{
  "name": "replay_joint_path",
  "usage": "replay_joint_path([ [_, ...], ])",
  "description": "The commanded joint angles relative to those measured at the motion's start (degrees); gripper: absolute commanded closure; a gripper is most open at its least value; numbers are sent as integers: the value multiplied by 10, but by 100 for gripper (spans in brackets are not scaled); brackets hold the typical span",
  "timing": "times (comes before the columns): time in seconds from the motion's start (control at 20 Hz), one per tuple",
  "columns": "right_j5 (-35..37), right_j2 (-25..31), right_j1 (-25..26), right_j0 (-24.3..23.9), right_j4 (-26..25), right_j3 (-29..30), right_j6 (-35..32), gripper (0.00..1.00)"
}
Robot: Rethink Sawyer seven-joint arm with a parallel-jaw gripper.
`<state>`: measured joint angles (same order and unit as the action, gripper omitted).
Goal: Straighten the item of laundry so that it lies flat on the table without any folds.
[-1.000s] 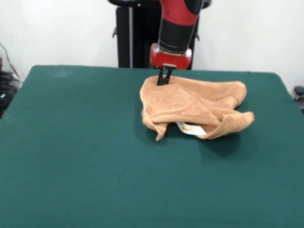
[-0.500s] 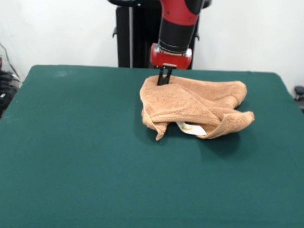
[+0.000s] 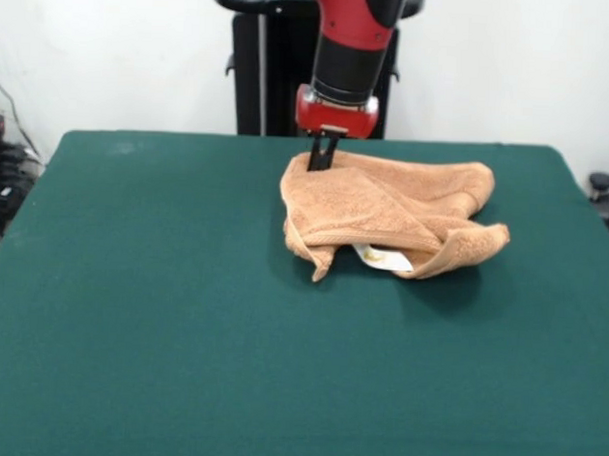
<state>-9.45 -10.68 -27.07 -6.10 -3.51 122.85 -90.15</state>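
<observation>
On the table [image 3: 131, 312], the crumpled towel [image 3: 385, 216] runs left-right, its far-left corner by the shut, empty pincer [image 3: 320, 161].

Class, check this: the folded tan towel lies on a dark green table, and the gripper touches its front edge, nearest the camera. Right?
Not quite. In the front view the gripper meets the towel at its far edge, not the front; the table is dark green as stated.

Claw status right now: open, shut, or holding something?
Claw: shut and empty, at the far corner of the towel, which lies crumpled on the table.
</observation>
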Motion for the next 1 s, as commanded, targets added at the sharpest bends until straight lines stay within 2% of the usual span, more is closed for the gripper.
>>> replay_joint_path([
  [0.05,23,11,20,13,24,-63,-92,0],
  [0.35,60,37,-4,-17,10,-52,-80,0],
  [0.55,50,46,0,-24,9,-45,-87,0],
  [0.85,31,42,72,-22,8,-61,-83,0],
  [1.0,31,62,107,-43,0,-68,-80,0],
])
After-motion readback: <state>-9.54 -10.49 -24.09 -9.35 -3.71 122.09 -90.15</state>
